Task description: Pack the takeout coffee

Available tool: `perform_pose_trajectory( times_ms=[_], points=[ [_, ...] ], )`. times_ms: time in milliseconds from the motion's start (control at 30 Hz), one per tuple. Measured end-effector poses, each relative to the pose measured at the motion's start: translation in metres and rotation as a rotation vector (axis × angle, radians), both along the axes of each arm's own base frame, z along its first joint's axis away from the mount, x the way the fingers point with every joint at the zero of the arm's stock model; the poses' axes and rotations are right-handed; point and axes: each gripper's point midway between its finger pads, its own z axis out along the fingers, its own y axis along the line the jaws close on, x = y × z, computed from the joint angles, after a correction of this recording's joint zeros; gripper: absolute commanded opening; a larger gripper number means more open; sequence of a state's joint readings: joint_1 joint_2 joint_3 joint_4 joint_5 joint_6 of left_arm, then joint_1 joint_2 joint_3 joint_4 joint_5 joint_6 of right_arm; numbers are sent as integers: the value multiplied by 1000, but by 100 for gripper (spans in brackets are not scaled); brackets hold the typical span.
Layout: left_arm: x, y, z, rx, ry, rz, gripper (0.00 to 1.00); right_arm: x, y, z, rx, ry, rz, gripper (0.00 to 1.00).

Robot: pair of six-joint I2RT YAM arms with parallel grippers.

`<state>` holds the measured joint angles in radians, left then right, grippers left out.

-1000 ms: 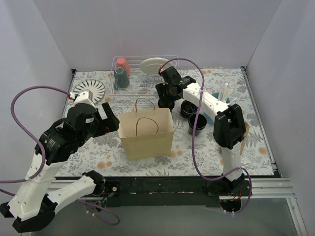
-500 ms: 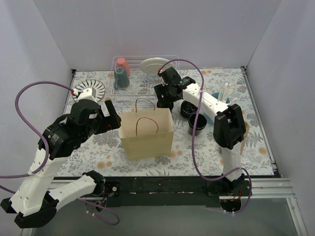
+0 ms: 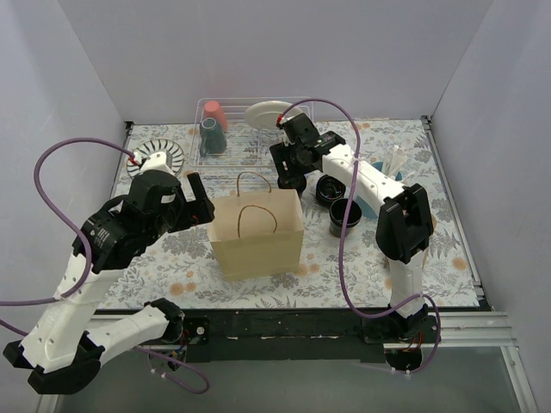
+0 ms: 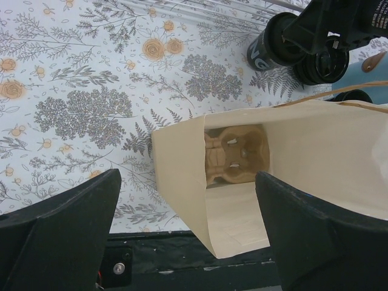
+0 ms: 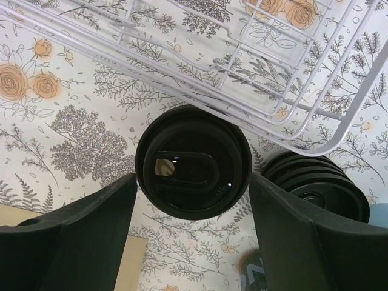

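Right end effector (image 5: 193,182): fingers apart, one on either side of the lidded coffee cup (image 5: 193,159). I could not tell whether the pads touched its wall. The cup stood upright on the surface (image 3: 362,267), just behind the brown paper bag (image 3: 256,237) and near the front rail of the wire rack (image 5: 242,66). Left end effector (image 4: 188,177): spread wide above the bag's left end, gripping nothing. The bag mouth gaped.

Risks, as I judged them:
- A squeeze on the lid rim instead of the body could pop the lid and spill.
- My right finger sat close to another black round piece (image 5: 318,182), so closing or lifting might drag it.
- A straight lift could clip the rack rail.
- With nothing holding the bag, the cup could snag a handle (image 3: 256,215) and tip the bag.
- The open second cup (image 3: 344,215) stood beside my right arm, and a careless swing could knock it over.
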<state>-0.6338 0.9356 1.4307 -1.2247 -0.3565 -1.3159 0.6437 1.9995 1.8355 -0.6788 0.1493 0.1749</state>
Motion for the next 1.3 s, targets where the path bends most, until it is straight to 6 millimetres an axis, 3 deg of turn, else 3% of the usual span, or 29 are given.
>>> perform_pose_trajectory(
  times_ms=[433, 1200, 1300],
  points=[
    [2, -2, -1, 5, 3, -3, 93, -2, 2, -1, -1, 1, 10, 84],
    [-1, 2, 2, -2, -11, 5, 93, -13, -2, -23, -28, 55, 18, 83],
    [-1, 2, 2, -3, -11, 6, 93, -15, -2, -26, -29, 65, 21, 79]
  ],
)
